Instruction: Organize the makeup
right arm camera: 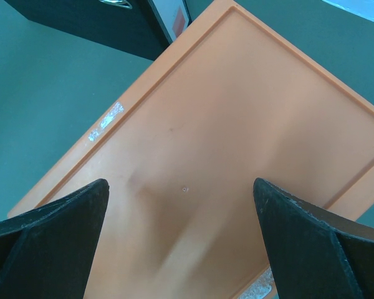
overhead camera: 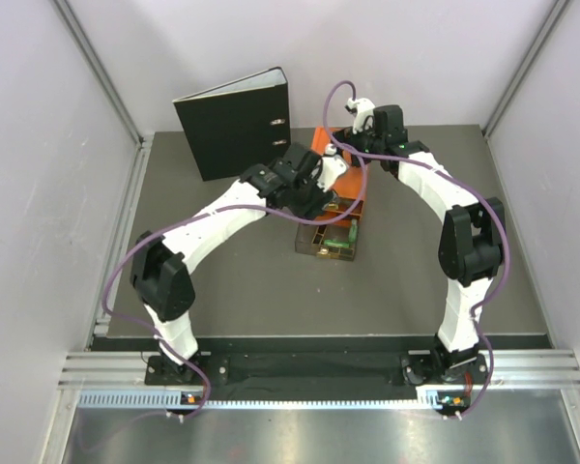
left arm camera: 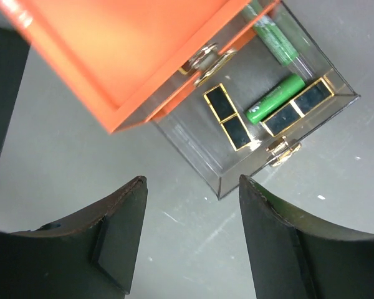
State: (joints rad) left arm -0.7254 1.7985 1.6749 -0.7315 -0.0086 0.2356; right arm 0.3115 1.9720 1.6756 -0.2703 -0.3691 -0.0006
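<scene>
The makeup lies in a clear pulled-out drawer (left arm camera: 219,180): a green stick (left arm camera: 275,98), two black cases with gold edges (left arm camera: 228,116) (left arm camera: 297,107), and a green tube (left arm camera: 274,37) further back. My left gripper (left arm camera: 192,180) hovers over bare table just off the drawer's near corner, open, with nothing between its fingers. The right gripper (right arm camera: 181,183) is spread wide open above the flat top of the orange drawer box (right arm camera: 237,124) and holds nothing. From the top view the drawer (overhead camera: 314,246) sticks out in front of the orange box (overhead camera: 321,141), with both wrists crowded over it.
A black ring binder (overhead camera: 234,126) stands upright at the back left, and its corner shows in the right wrist view (right arm camera: 112,18). A gold clasp handle (left arm camera: 283,149) sits on the drawer's front. Grey walls close in both sides of the table.
</scene>
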